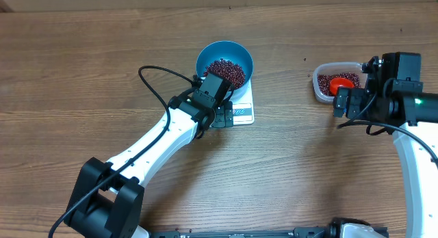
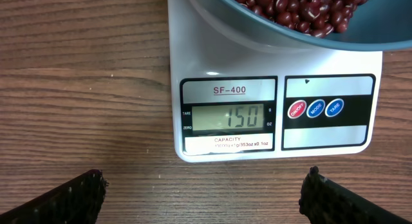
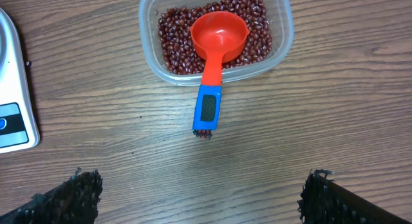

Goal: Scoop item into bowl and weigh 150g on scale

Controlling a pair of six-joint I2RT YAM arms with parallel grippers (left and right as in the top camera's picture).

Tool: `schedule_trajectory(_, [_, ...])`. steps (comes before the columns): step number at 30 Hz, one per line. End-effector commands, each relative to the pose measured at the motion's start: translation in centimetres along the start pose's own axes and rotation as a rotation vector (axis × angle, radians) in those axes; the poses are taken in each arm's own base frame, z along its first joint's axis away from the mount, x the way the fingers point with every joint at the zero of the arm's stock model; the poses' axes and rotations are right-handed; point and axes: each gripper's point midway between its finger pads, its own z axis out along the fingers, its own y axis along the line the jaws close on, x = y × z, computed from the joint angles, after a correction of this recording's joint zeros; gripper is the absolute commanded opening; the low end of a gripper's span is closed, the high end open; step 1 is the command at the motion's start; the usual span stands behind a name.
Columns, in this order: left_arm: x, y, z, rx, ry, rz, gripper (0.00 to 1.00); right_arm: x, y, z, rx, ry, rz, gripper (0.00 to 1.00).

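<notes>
The scale [image 2: 270, 66] is reading 150 under the bowl [image 1: 204, 59], so the weighing is looking done. The left gripper [image 2: 203, 198] and right gripper [image 3: 203, 198] are gaping wide, holding nothing.

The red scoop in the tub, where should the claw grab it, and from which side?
Grip the scoop by its blue handle end, which pokes out past the tub rim, clear of the beans. Come straight down with the right claw, closing across the handle's narrow width.

free: table [image 3: 96, 89] between scale [image 3: 13, 89] and tub [image 3: 148, 31] | obstacle: scoop handle [image 3: 208, 108] (overhanging tub rim)
</notes>
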Motion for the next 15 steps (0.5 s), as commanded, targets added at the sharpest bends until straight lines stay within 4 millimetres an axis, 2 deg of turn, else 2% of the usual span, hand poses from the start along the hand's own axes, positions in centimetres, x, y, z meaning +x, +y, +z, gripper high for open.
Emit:
schedule_trajectory(1, [-0.64, -0.41, -0.37, 0.009, -0.015, -0.017, 1.0, -0.98, 0.12, -0.79, -0.001, -0.035, -0.008, 1.0])
schedule_trajectory(15, [-0.6, -0.48, -0.37, 0.012, -0.012, -0.017, 0.99, -0.98, 0.12, -0.79, -0.001, -0.035, -0.008, 1.0])
